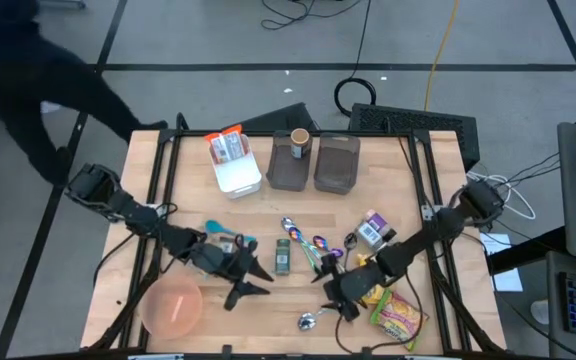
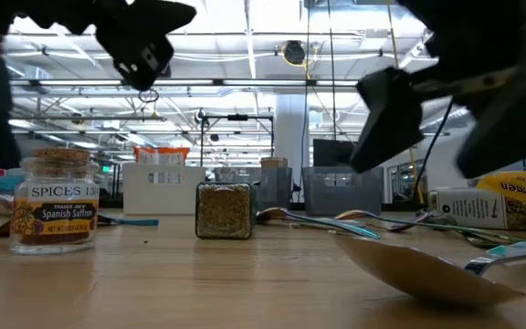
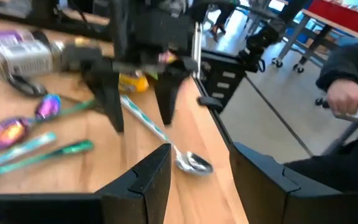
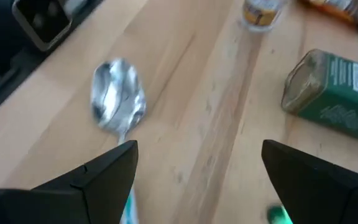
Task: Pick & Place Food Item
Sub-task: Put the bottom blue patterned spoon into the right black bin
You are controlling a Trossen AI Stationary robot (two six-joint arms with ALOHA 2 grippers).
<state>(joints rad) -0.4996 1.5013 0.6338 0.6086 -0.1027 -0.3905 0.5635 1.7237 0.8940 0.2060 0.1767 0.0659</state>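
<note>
The food items lie across the wooden table [image 1: 268, 330]. A green spice tin [image 1: 281, 256] lies at the middle, a saffron jar [image 2: 53, 213] stands left of it, and a yellow ramen packet [image 1: 396, 312] rests flat near the right front. My left gripper [image 1: 250, 285] hovers open over bare wood between the pink bowl [image 1: 173, 306] and the silver spoon [image 1: 308, 320], with nothing between its fingers [image 3: 143, 186]. My right gripper [image 1: 334, 296] hangs wide open just right of that spoon [image 4: 118, 102], slanting down, with the green tin [image 4: 337, 93] beyond it.
Several coloured spoons [image 1: 308, 248] lie at the table's middle. A small box [image 1: 371, 230] sits behind the right arm. At the far edge stand a white container [image 1: 236, 172] and two dark bins [image 1: 313, 165]. A person walks by at the far left.
</note>
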